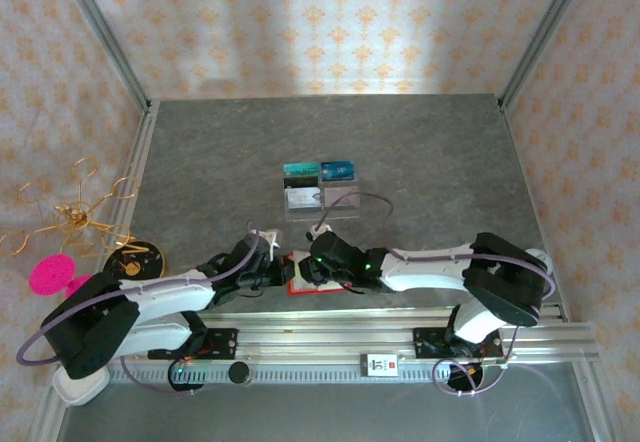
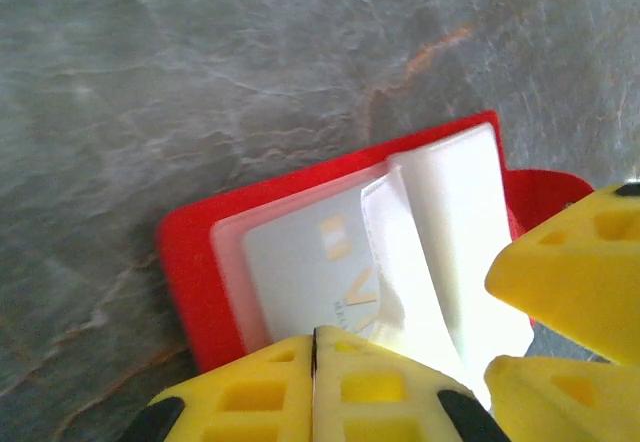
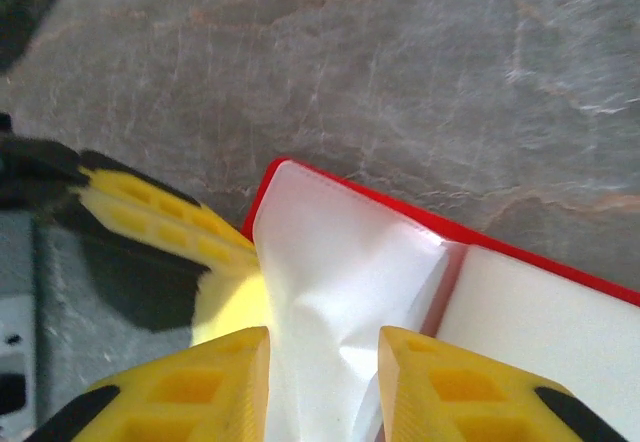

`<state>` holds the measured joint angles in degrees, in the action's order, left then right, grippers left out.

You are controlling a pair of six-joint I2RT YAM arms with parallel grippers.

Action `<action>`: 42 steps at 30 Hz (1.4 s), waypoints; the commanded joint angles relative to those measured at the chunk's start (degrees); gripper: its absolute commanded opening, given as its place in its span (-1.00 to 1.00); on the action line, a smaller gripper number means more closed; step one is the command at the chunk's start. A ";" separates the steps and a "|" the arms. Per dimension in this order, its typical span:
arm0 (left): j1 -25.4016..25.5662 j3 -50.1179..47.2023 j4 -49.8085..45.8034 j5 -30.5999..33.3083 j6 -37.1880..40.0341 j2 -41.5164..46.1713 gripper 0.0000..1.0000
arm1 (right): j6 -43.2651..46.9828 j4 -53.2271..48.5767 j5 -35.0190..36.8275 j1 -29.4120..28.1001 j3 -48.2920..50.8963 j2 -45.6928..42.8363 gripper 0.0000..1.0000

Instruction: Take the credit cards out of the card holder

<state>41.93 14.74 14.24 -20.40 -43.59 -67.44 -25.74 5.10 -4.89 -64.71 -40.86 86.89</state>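
My left end effector (image 2: 313,347) has its fingers pressed together at the left edge of the open card holder (image 2: 200,262). I cannot tell whether a pocket leaf is nipped between them. My right end effector (image 3: 325,347) stands partly apart, with a crumpled whitish pocket leaf between its fingers, which are not closed on it. A pale grey credit card (image 2: 300,272) sits inside a clear pocket of the card holder. The card holder lies spread on the grey worktop (image 2: 200,82), close to its near edge. Seen from above, both my forearms lie low and reach inward from their bases, wrists bent so the two end effectors meet over the card holder. A clear tray (image 1: 320,190) stands well behind it.
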 commanded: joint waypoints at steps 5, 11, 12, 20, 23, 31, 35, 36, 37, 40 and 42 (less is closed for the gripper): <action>4.41 7.80 -2.77 -0.02 2.20 -5.22 -0.81 | -5.54 -3.91 11.87 0.26 4.90 -9.40 -0.36; 7.44 13.96 -3.56 -0.40 3.16 -12.03 -0.80 | -7.66 -5.76 14.70 0.28 9.38 -16.81 -0.36; 7.63 14.86 -3.43 -0.71 3.28 -13.54 -0.80 | -7.83 -6.12 14.94 0.33 9.99 -17.68 -0.36; 7.77 18.35 -3.80 -0.93 4.04 -20.42 -0.81 | -6.60 -1.90 6.46 1.50 13.67 -20.13 -0.61; 7.87 18.25 -3.26 -1.28 3.78 -20.29 -0.76 | -6.18 -0.49 4.26 2.84 13.35 -19.44 -0.62; 7.90 17.40 -3.12 -1.00 3.99 -19.30 -0.75 | -5.31 2.80 -5.50 6.09 12.58 -11.26 -0.72; 7.90 16.81 -3.75 -0.25 4.28 -17.89 -0.75 | -7.47 2.79 -6.80 6.77 14.52 -8.24 -0.86; 7.90 16.17 -3.94 0.38 4.22 -16.53 -0.74 | -8.10 2.22 -6.41 6.85 14.74 -7.48 -0.90; 7.86 15.72 -4.40 1.10 4.11 -15.01 -0.74 | -8.48 1.52 -5.93 6.93 14.84 -7.01 -0.93; 7.73 12.66 -6.39 4.12 3.72 -9.04 -0.72 | -9.45 -0.38 -4.16 6.88 14.98 -6.54 -0.98; 7.26 9.38 -7.26 6.03 2.72 -4.83 -0.74 | -9.99 -0.80 -3.50 6.94 15.16 -6.79 -0.98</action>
<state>49.52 27.44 10.22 -18.52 -40.49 -76.60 -34.15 7.27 -10.48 -58.06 -26.89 79.55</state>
